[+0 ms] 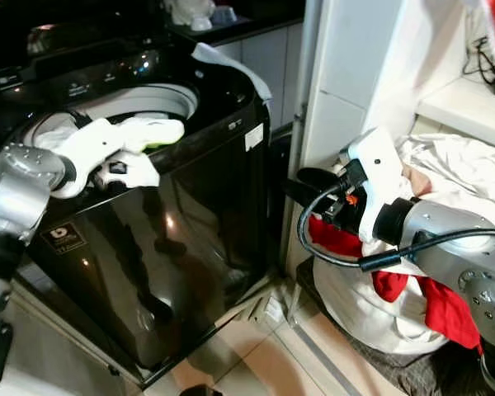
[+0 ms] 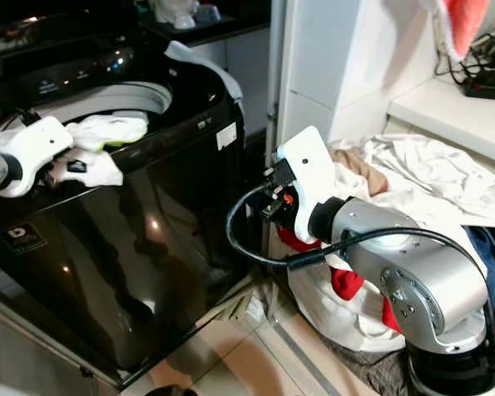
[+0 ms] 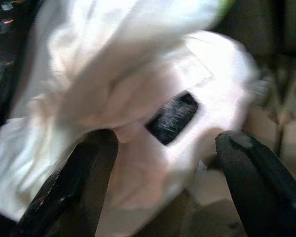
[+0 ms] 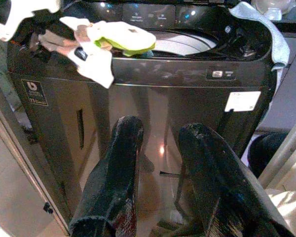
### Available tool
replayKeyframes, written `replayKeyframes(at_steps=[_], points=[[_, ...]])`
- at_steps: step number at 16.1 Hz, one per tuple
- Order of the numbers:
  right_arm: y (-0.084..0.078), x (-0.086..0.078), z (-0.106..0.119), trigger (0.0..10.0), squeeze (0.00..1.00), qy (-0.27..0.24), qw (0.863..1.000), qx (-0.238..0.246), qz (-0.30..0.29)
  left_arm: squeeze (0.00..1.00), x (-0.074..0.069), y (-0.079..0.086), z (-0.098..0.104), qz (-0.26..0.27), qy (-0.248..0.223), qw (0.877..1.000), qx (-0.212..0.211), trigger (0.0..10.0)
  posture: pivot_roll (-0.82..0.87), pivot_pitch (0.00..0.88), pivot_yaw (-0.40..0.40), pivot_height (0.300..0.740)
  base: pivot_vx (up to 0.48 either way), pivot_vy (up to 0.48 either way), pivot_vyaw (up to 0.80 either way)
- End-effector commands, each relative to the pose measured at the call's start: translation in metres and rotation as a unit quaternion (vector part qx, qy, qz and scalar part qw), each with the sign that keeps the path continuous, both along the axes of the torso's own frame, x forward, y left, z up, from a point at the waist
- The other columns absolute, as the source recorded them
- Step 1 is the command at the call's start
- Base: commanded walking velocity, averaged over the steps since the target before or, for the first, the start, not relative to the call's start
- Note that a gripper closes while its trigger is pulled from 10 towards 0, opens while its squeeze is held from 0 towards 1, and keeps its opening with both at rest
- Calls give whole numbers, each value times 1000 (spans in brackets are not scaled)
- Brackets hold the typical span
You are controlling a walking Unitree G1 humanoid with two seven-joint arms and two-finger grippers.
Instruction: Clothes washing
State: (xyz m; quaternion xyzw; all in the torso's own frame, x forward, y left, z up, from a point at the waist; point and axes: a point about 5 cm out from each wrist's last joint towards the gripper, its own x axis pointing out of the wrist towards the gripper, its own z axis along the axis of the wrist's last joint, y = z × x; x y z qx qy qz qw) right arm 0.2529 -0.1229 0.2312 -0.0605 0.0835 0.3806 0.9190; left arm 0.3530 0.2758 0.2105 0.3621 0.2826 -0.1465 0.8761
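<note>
While the washer (image 1: 173, 247) stood open:
Left gripper (image 3: 163, 163): over its rim, fingers spread around a white cloth (image 1: 144, 132).
Right gripper (image 4: 160, 173): beside it, fingers apart, empty.

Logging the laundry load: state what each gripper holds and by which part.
The left gripper stands open around a white garment at the washing machine rim; whether it grips is unclear. The right gripper holds nothing.

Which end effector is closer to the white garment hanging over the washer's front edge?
Left. The left end effector is right at the white garment on the washer rim; the right end effector is down beside the washer's front.
</note>
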Motion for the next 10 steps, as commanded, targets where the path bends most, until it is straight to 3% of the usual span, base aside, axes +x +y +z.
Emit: replayKeyframes(at_steps=[1,4,6,7,8,10], points=[[1,-2,2,10000,0,-8,1000,0,3,0,6,3,3,29,-25,999,4,10000,-46,0,76,740,0,0,0],[2,-1,1,10000,0,-8,1000,0,-2,0,27,-9,1,67,-92,993,-13,10000,-48,0,78,740,0,0,0],[1,0,1,10000,0,-8,1000,1,-4,0,34,-17,1,70,-108,991,-26,10000,-45,0,74,740,0,0,0],[1,3,1,10000,0,-8,1000,1,-12,0,41,-28,1,75,-124,988,-52,10000,-42,0,71,740,0,0,0],[0,8,2,10000,0,-15,999,4,-34,0,51,-42,11,79,-173,980,-56,10000,-42,0,71,740,0,0,0],[-3,15,6,10000,0,-26,998,12,-64,0,61,-52,35,92,-252,961,-64,10000,-46,0,78,740,0,0,0]])
